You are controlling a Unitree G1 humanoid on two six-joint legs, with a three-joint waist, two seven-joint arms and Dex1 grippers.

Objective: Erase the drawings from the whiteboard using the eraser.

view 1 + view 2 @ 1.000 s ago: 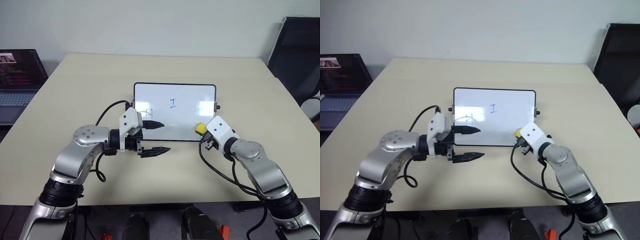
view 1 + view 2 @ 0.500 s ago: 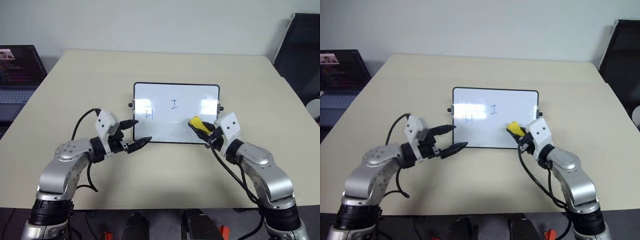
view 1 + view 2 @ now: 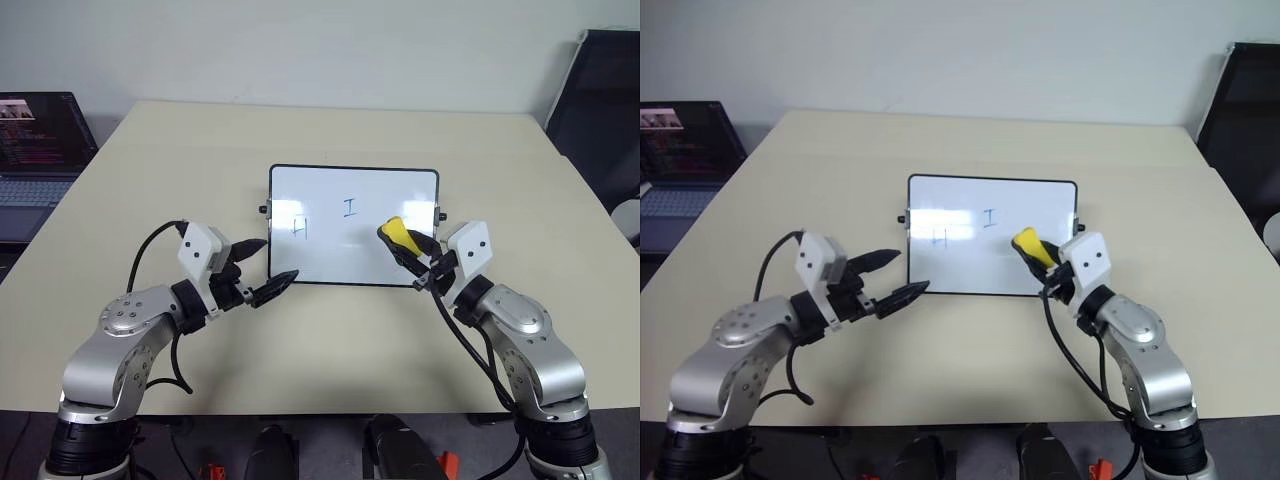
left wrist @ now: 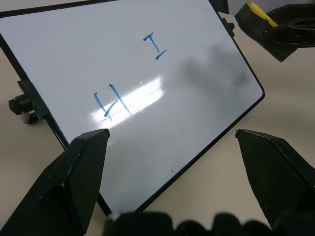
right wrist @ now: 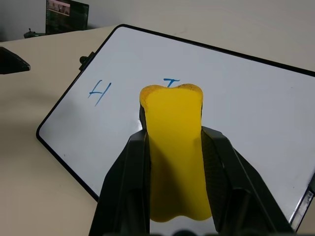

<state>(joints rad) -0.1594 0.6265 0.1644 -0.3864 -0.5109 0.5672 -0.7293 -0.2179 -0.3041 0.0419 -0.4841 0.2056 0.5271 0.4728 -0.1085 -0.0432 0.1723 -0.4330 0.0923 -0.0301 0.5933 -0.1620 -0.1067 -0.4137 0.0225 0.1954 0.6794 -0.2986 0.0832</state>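
Two blue drawings, an H and an I, remain on the whiteboard, which stands propped up on the tabletop ahead of both sets of fingers. A third mark is not visible.

The right gripper has its fingers pinched tight on the eraser, the yellow block squeezed between them with its end sticking out past the tips. From these fingers the eraser is raised over the board's right part, with the I just beyond its far end and the H further off to the side. Whether the eraser touches the white surface I cannot tell; it looks lifted clear of it.

The left gripper has its fingers spread wide apart with nothing between them. Their tips point across the board's near left corner; one tip sits over the left edge of the frame, the other just off the near edge above the tabletop. The H lies just beyond the gap between these fingers, and the I further on.

Off to the far left, well apart from both sets of fingers, an open laptop sits beside the tabletop. A dark chair stands beyond the tabletop's far right corner.
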